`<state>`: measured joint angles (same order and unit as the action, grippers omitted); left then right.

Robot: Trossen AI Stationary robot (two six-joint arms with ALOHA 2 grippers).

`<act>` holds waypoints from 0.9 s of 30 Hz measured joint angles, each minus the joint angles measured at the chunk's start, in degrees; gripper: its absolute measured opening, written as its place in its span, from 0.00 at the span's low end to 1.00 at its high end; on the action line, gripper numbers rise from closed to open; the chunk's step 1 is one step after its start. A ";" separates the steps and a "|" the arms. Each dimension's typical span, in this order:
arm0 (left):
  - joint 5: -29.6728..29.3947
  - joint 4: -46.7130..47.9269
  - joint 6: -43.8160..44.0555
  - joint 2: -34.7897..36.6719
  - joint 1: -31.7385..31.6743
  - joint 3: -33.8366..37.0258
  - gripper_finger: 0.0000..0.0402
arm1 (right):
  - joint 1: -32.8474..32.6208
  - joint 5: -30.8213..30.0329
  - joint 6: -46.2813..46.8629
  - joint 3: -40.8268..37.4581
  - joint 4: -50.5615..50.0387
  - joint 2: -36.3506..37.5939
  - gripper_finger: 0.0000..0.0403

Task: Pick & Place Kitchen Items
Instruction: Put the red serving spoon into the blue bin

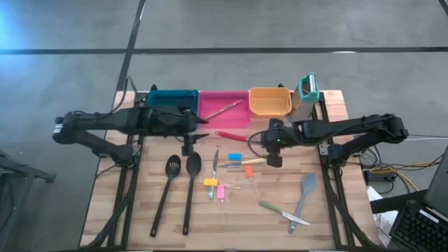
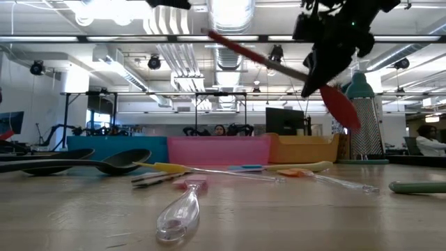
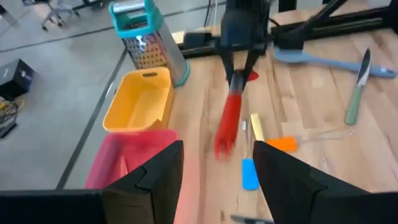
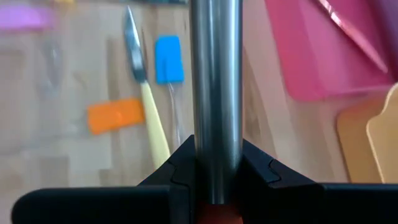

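Pink-headed spatula with a clear handle lies closest in the low view, on the wooden desk (image 1: 336,210). Beyond it spread the two long black spoons (image 1: 178,192), a grey spatula (image 1: 304,196), small spatulas with yellow, orange and blue heads, and knives, one green-handled. Above the middle of the desk, the right claw (image 1: 274,143) is clamped on the metal shaft of the red-headed spoon (image 2: 341,104), holding it in the air and tilted. The left claw (image 1: 190,145) hangs near the pink bin (image 1: 224,115), fingers part open and empty. I judge the carry step is in hand: next the left claw must meet the right one and take the spoon over. No brand or writing is readable anywhere.
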<state>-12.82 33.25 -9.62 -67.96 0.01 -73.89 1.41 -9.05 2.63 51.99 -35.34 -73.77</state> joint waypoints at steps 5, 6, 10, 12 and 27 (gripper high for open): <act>-0.20 6.69 -1.71 -8.32 0.00 -7.27 0.50 | 0.00 0.01 -0.12 1.06 -0.58 -3.88 0.15; -0.18 7.98 -1.73 -9.81 0.00 -8.52 0.50 | 0.00 -0.01 -0.26 1.57 -0.65 -4.65 0.15; -0.17 12.39 -1.76 -15.51 0.00 -13.10 0.50 | 0.00 -0.05 -1.89 4.76 -1.91 -7.47 0.15; -0.17 15.43 -1.76 -18.26 0.00 -14.79 0.50 | 0.00 -0.12 -2.55 6.62 -2.75 -8.75 0.15; -0.17 22.46 0.12 -25.12 0.00 -16.74 0.50 | -0.13 -4.60 -5.55 16.49 -9.58 -13.00 0.15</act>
<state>-12.99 55.71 -9.50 -93.08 0.01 -90.63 1.28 -13.65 -2.93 68.48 -44.93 -86.77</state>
